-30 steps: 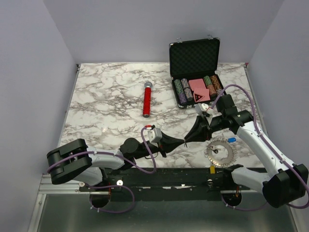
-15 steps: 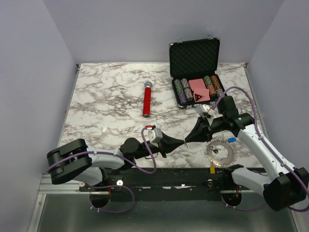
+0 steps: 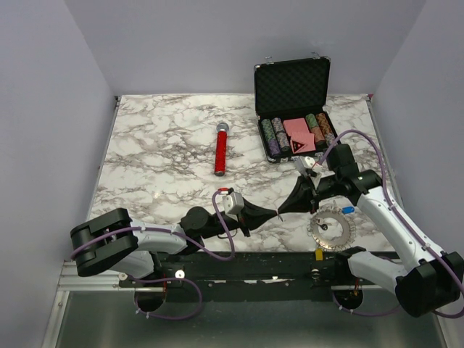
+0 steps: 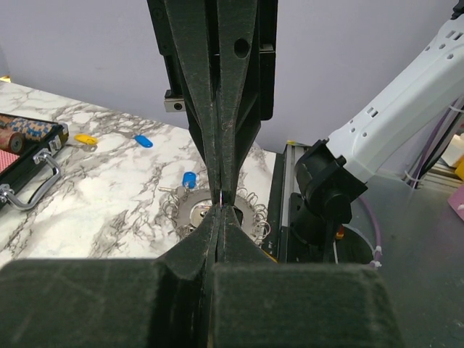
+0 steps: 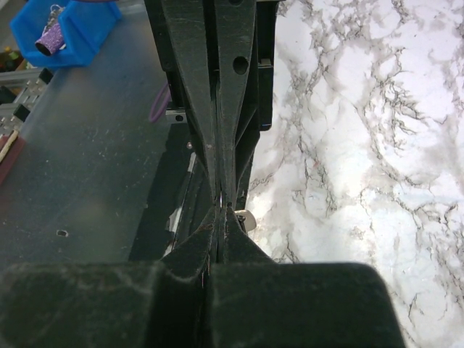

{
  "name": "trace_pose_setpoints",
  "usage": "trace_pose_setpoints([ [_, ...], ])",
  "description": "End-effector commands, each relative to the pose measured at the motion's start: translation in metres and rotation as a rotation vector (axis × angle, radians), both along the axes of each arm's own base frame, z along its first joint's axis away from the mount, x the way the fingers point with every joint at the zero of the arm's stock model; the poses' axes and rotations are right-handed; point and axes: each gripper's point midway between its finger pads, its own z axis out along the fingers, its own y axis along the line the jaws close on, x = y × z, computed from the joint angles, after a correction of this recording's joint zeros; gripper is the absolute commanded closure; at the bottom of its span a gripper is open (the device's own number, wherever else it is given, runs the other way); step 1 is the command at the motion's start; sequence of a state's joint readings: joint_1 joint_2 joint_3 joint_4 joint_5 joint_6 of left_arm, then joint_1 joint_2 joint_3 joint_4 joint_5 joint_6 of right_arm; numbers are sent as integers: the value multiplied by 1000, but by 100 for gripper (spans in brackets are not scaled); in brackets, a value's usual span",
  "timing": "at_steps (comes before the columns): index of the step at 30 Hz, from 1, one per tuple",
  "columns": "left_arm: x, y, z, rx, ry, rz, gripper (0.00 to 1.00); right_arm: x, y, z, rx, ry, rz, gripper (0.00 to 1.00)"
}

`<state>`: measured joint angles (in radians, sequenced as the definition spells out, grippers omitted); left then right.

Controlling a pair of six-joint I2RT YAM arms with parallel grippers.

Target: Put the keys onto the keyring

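Looking across the marble table, the biggest item is the black poker-chip case, lid up at far right, well clear of the work area. Both arms reach in toward near-centre, so the claws meet nose to nose well above the tabletop. On the left side the left gripper is pinched fully closed. Facing it, the right gripper is the same, fingers flat together w/ no gap. From how the tips line up, it's prob a hand-over or joint pinch on sthg thin. The red mic lies left of centre, far of the claws. The keyring sits flat at near right, just right of the meeting tips & in neither claw. A blue-headed key lies on the table just beside the ring; can't tell if they touch. Smallest is a bit of silver metal showing at the tips. It's too tiny to say whether it's a key, or which claw has it.
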<state>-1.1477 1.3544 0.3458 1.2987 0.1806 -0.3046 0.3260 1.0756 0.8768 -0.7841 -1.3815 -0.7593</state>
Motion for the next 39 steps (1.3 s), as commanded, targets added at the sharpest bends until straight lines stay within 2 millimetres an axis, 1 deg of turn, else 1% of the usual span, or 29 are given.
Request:
trace_pose_setpoints([
  [1,-2,8,47,-157,-54,9,90,-3,-2,6,-11,-11,-9,100],
  [3,-1,11,45,-148,-50,21,70,-1,-4,7,-18,-20,-21,100],
  [6,-1,20,42,-138,-50,47,50,3,-7,6,-33,-22,-49,100],
  [8,-1,31,38,-123,-63,71,40,9,-10,3,-61,-31,-86,100],
  [9,-1,36,37,-111,-74,83,37,14,-13,-1,-87,-40,-115,100],
  [10,0,42,32,-83,-74,104,31,17,-16,-5,-109,-50,-137,100],
  [11,2,47,26,-44,-70,127,26,24,-20,-11,-148,-64,-177,100],
  [12,4,55,25,-18,-75,154,21,29,-24,-15,-177,-76,-212,100],
  [13,7,62,15,53,-60,182,17,34,-28,-22,-208,-86,-242,100],
  [14,7,71,17,88,-66,202,15,38,-33,-27,-234,-90,-274,100],
  [15,12,81,10,158,-55,247,13,43,-38,-33,-262,-96,-309,100],
  [16,12,91,15,190,-72,267,12,47,-42,-41,-290,-98,-337,100],
  [17,12,102,10,248,-75,284,11,52,-48,-49,-324,-98,-368,100],
  [18,11,114,17,268,-97,300,11,55,-54,-58,-359,-97,-396,100],
  [19,9,127,18,304,-109,318,11,59,-60,-69,-399,-92,-418,100],
  [20,7,139,13,354,-111,329,10,64,-67,-79,-447,-89,-443,100],
  [21,6,149,23,344,-122,347,8,67,-73,-90,-489,-78,-459,100],
  [22,3,159,21,371,-113,353,8,71,-78,-100,-530,-64,-477,100],
  [23,1,169,29,377,-144,363,8,74,-82,-107,-564,-51,-489,100],
  [24,-1,177,31,397,-149,368,8,77,-87,-115,-601,-35,-500,100],
  [25,-3,184,32,414,-157,372,8,81,-90,-119,-629,-24,-513,100],
  [27,-3,196,24,462,-166,394,7,89,-96,-125,-678,-10,-538,100],
  [29,1,204,10,495,-174,426,7,96,-100,-126,-713,0,-553,100],
  [31,3,206,7,469,-187,446,7,104,-101,-128,-732,15,-559,100],
  [34,-1,206,17,417,-218,433,7,114,-96,-136,-747,85,-541,100],
  [37,1,212,16,416,-223,456,7,129,-89,-141,-756,122,-526,100],
  [39,0,214,20,398,-223,460,7,137,-83,-146,-765,125,-520,100],
])
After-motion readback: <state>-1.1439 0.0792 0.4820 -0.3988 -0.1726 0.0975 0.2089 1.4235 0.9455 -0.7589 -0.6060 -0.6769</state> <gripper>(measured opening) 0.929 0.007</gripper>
